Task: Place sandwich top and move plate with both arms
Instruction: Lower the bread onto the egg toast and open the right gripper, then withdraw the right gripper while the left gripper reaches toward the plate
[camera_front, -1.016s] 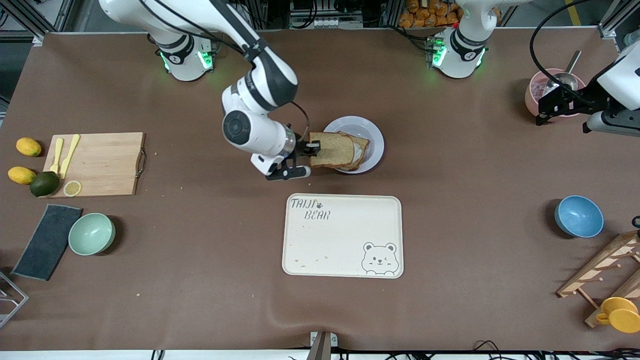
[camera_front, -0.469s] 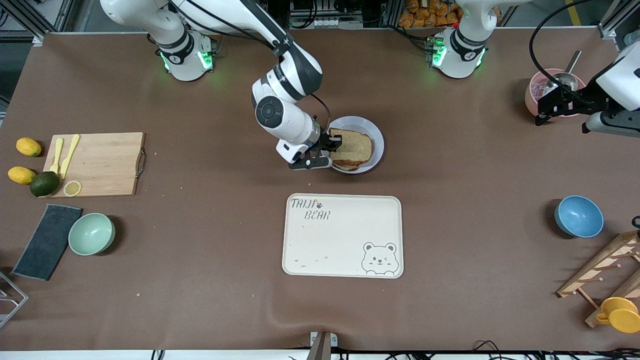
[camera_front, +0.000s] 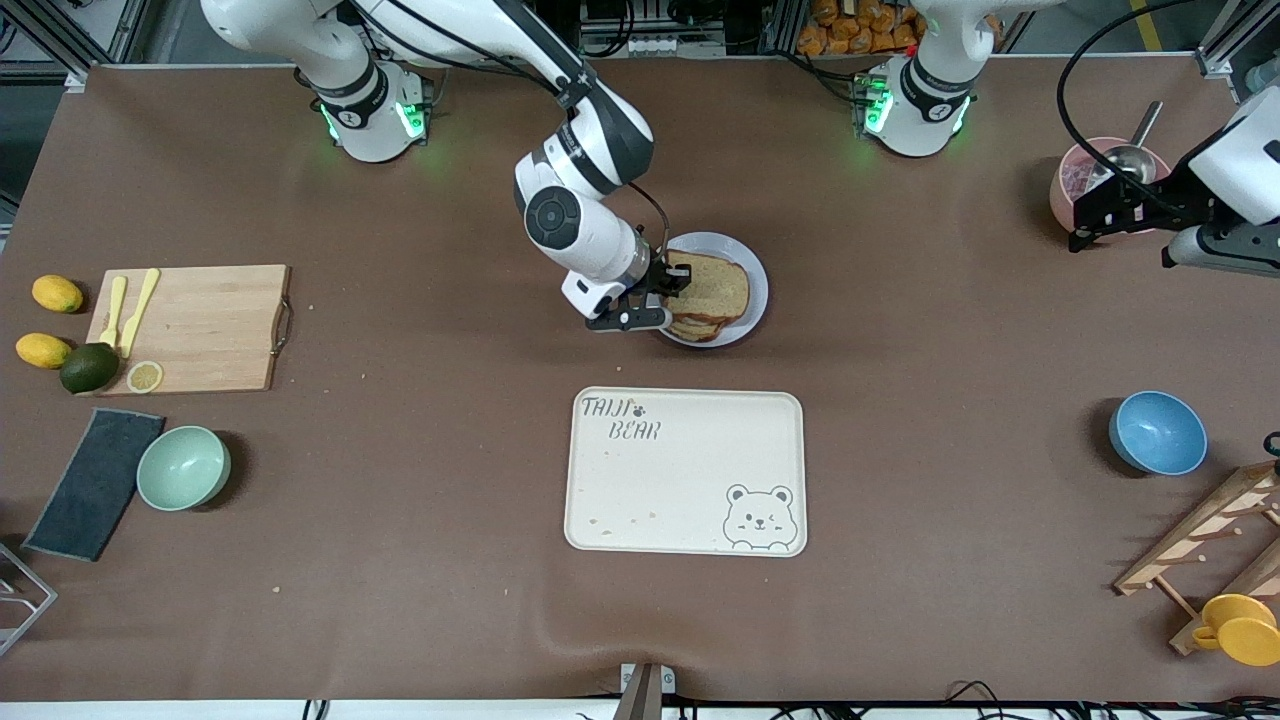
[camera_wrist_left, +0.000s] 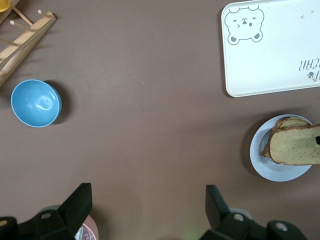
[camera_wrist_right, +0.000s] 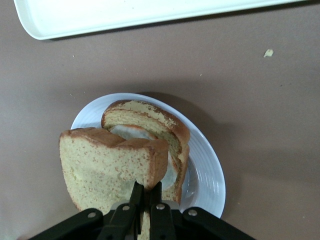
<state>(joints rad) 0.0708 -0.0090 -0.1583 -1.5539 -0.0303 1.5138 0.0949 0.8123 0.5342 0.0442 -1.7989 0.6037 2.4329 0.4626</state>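
The sandwich top (camera_front: 716, 287), a plain brown bread slice, is held just over the egg-topped slice (camera_wrist_right: 150, 122) on the pale plate (camera_front: 752, 272). My right gripper (camera_front: 672, 283) is shut on the slice's edge at the plate's rim toward the right arm's end. In the right wrist view the fingers (camera_wrist_right: 147, 192) pinch the crust of the sandwich top (camera_wrist_right: 107, 167) above the plate (camera_wrist_right: 207, 170). My left gripper (camera_front: 1090, 222) is open and empty, up over the left arm's end of the table beside a pink pot; its view shows the plate (camera_wrist_left: 262, 160) and bread (camera_wrist_left: 295, 147) far off.
A cream bear-printed tray (camera_front: 685, 470) lies nearer to the camera than the plate. A blue bowl (camera_front: 1157, 432) and wooden rack (camera_front: 1210, 540) are at the left arm's end. A cutting board (camera_front: 195, 328), lemons, avocado, green bowl (camera_front: 183, 467) and dark cloth are at the right arm's end.
My right gripper has carried the sandwich top from the plate's edge to over the egg-topped slice and lowered it. The left arm has barely moved.
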